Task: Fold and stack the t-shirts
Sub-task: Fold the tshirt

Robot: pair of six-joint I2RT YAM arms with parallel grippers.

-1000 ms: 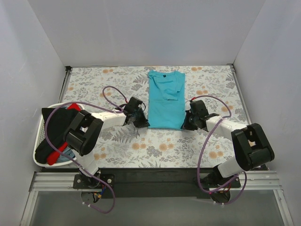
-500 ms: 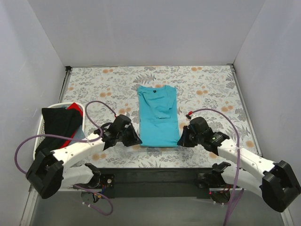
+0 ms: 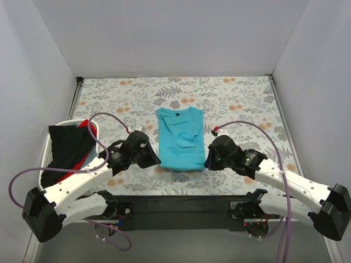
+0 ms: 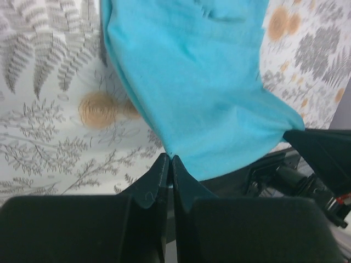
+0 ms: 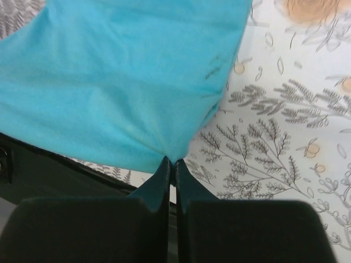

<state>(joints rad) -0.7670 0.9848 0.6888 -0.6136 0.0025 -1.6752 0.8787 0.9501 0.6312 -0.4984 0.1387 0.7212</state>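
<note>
A turquoise t-shirt [image 3: 180,137], folded into a long narrow strip, lies lengthwise in the middle of the floral table. My left gripper [image 3: 155,159] is shut on its near left corner, seen in the left wrist view [image 4: 171,157]. My right gripper [image 3: 208,161] is shut on its near right corner, seen in the right wrist view [image 5: 171,160]. Both hold the near hem lifted above the table. The shirt also shows in the left wrist view [image 4: 192,87] and the right wrist view [image 5: 120,76]. Black [image 3: 66,150] and red [image 3: 85,127] shirts lie in the basket.
A white slatted basket [image 3: 46,149] stands at the left edge of the table. White walls close in the left, back and right. The table's dark front rail [image 3: 181,205] runs just below the shirt's near hem.
Both grippers have pulled the turquoise shirt toward the near edge of the table and a little left, with its near hem now raised. Both arms have stretched out higher and nearer.
</note>
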